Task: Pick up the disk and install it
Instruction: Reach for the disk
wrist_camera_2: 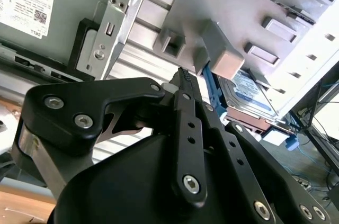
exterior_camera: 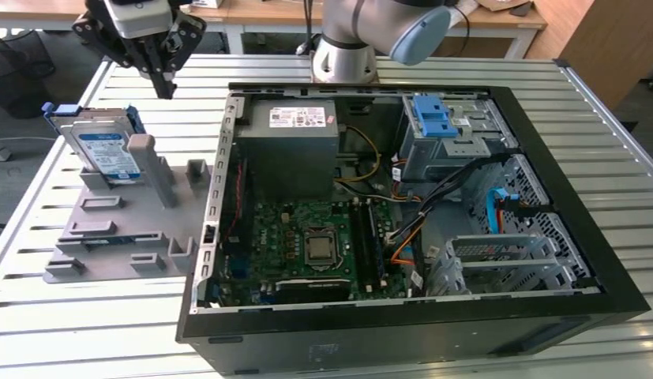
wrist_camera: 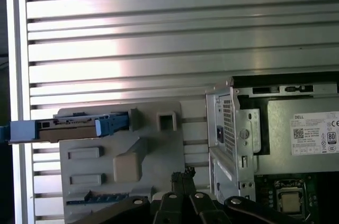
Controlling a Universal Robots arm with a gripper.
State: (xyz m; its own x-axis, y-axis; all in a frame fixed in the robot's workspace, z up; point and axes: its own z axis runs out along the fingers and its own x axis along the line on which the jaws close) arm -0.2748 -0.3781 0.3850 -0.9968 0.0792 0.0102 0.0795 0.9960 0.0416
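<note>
The disk [exterior_camera: 103, 151] is a silver hard drive with a white-and-blue label and blue rails. It stands on edge, leaning in a slot of the grey fixture plate [exterior_camera: 121, 237] at the exterior view's left. My gripper [exterior_camera: 165, 85] hangs above the table just behind the fixture, up and to the right of the disk, apart from it. Its black fingers are pressed together with nothing between them in both wrist views [wrist_camera_2: 183, 77] [wrist_camera: 183, 174]. The first wrist view shows the disk [wrist_camera: 63, 127] edge-on, and the second wrist view shows its label face [wrist_camera_2: 249, 92].
The open computer case [exterior_camera: 579, 197] lies to the right of the fixture, with a grey power-supply box [exterior_camera: 289, 142], a motherboard [exterior_camera: 316, 245] and a blue latch on a metal cage [exterior_camera: 437, 122]. The arm's base [exterior_camera: 345, 55] stands behind the case on the slatted metal table [exterior_camera: 52, 339].
</note>
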